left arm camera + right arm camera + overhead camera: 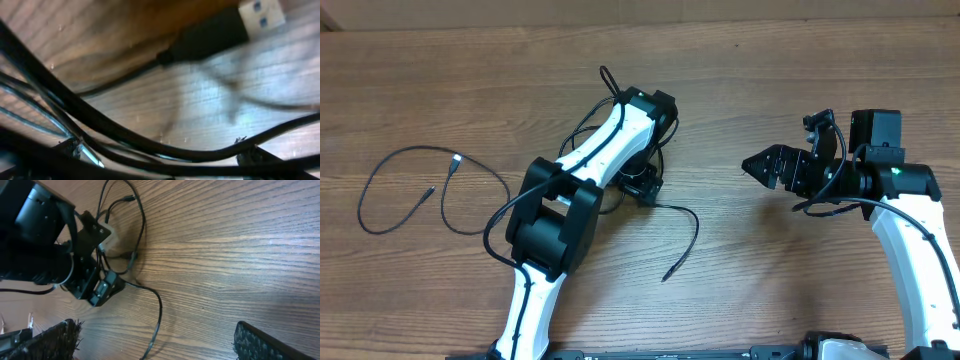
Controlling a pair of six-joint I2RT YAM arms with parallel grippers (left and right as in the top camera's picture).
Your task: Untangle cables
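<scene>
your left pincer [160, 150] is spread low over the knotted cables [210, 35] on the table [770, 60]; close on one strand only, then draw it out slowly. right pincer [755, 165] hangs spread, well apart.

A brown wood-grain table [800, 290] fills every view, its grain running side to side in the overhead view, under soft, even light.

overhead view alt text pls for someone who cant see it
The left gripper is down in a tangle of thin black cables mid-way across a wooden table, one strand trailing out. Another cable lies looped alone to the left, and the right gripper is open at the right.
</scene>
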